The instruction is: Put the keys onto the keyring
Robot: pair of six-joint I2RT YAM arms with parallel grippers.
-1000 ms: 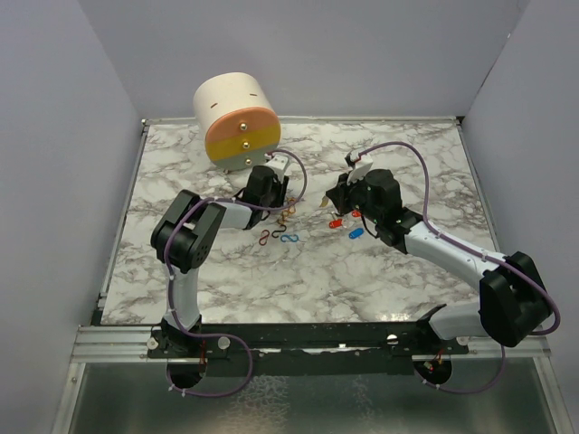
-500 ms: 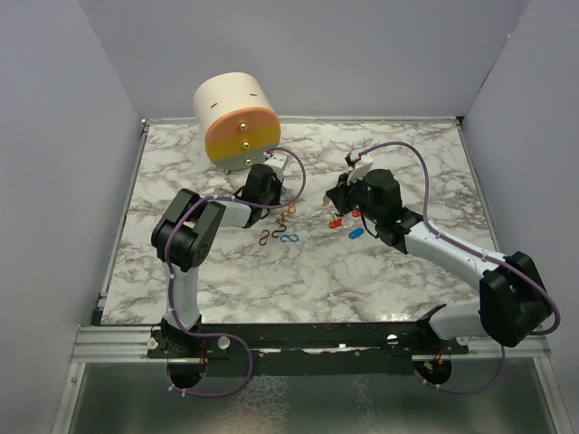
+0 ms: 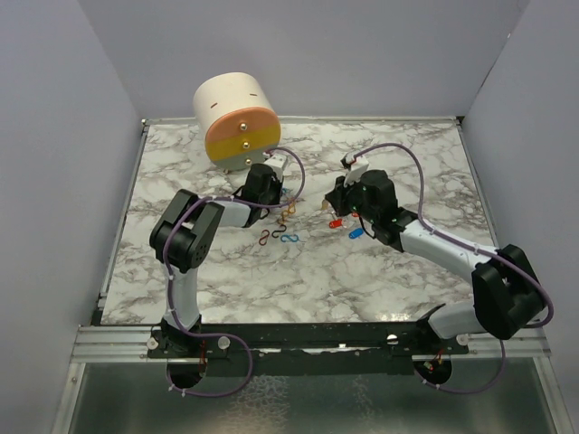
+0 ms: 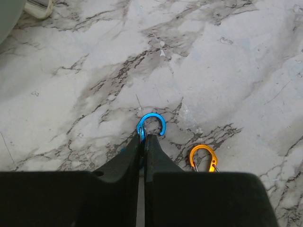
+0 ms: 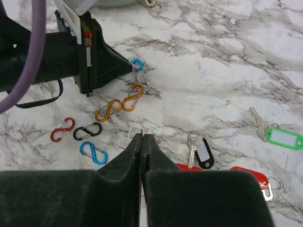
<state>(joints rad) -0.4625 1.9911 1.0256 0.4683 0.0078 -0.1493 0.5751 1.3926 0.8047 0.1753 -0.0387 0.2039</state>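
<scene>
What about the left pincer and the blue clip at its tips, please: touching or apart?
Touching. The left wrist view shows the left pincer shut, its tips pinching one end of the blue clip.

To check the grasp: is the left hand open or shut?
Shut: the left hand pinches one end of the blue clip, with almost no gap.

Marble table (image 3: 298, 271): two blue clips (image 4: 151, 115), other coloured clips (image 5: 119, 105), tagged keys (image 5: 204, 153), cylinder (image 3: 237, 122) at back.

My left claw (image 4: 143, 138): matt black plastic. The table (image 4: 227, 71): smooth marble-look top, faint sheen. Two blue clips (image 4: 152, 124): shiny coloured metal. The keys (image 5: 191, 149): bare metal blades, glossy plastic tags.
</scene>
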